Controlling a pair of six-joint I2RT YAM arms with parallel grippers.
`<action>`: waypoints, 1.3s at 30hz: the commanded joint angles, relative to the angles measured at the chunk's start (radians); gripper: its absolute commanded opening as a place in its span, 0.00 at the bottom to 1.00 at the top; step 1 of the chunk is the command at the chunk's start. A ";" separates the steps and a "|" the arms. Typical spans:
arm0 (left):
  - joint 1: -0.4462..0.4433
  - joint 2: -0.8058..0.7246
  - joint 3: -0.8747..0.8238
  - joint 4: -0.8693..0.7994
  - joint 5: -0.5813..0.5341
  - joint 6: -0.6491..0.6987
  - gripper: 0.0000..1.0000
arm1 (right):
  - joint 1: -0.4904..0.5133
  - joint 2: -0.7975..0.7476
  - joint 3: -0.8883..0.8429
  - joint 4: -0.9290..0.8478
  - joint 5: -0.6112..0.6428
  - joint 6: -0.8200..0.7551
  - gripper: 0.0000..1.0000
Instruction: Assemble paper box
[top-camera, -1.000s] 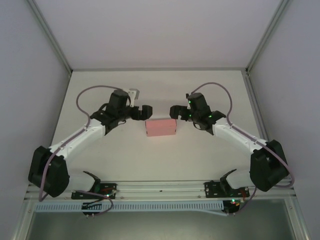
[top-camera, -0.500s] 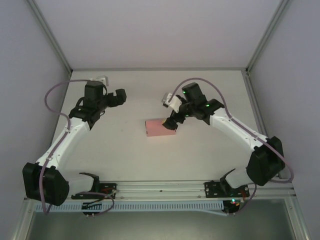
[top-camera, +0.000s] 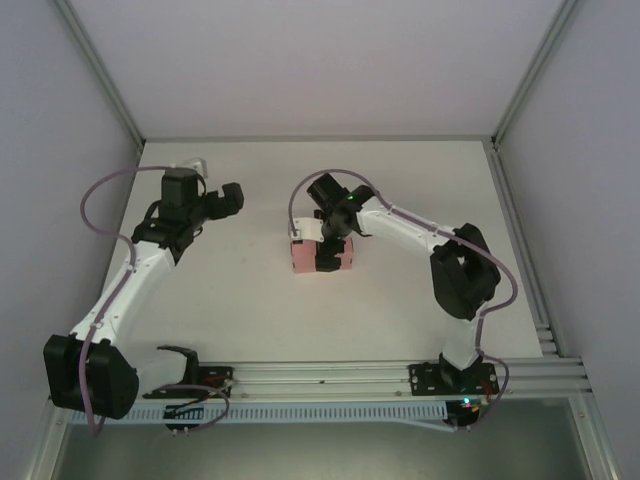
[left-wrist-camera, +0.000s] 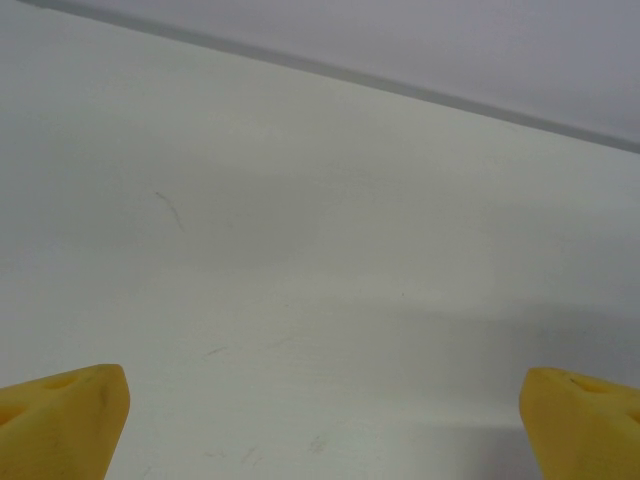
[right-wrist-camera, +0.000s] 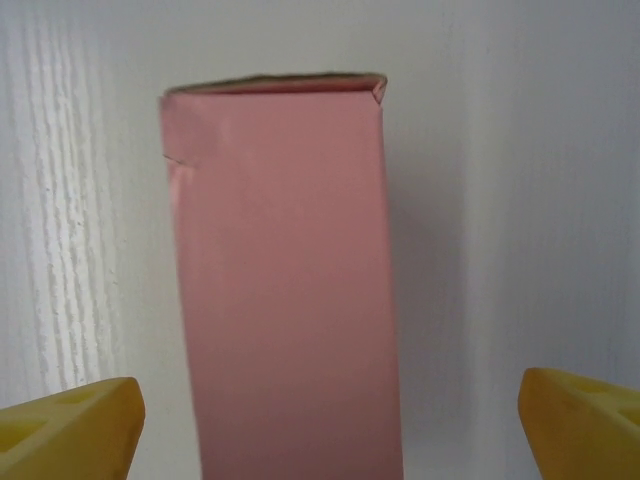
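Observation:
The paper box (top-camera: 303, 259) is a small closed pink carton lying on the white table (top-camera: 250, 320), at about the centre. My right gripper (top-camera: 328, 250) points down over the box and covers its middle. In the right wrist view the paper box (right-wrist-camera: 285, 300) runs lengthwise between my yellow fingertips (right-wrist-camera: 75, 425), with a bare gap on each side, so the right gripper (right-wrist-camera: 330, 430) is open and not touching it. The box's far end flap looks slightly creased. My left gripper (top-camera: 233, 196) stands open over bare table at the back left, well apart from the box, as the left gripper (left-wrist-camera: 325, 420) also does in its wrist view.
Grey walls and slanted metal posts (top-camera: 100, 75) close in the table on three sides. A metal rail (top-camera: 320, 375) with the arm bases runs along the near edge. The right arm's elbow (top-camera: 460, 275) sits high over the table's right half.
The right arm swung left and turned its gripper down over the box, which stayed put. The left arm pulled away from the box to the back left.

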 joint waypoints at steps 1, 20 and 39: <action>0.008 -0.027 -0.015 -0.005 -0.014 0.027 1.00 | 0.013 0.041 0.037 -0.064 0.054 -0.022 0.91; 0.009 -0.045 -0.031 -0.004 -0.015 0.016 1.00 | 0.067 0.041 0.010 -0.027 0.197 0.004 0.33; 0.009 -0.070 -0.061 0.004 -0.016 -0.005 1.00 | 0.082 -0.047 -0.401 0.924 0.797 -0.181 0.31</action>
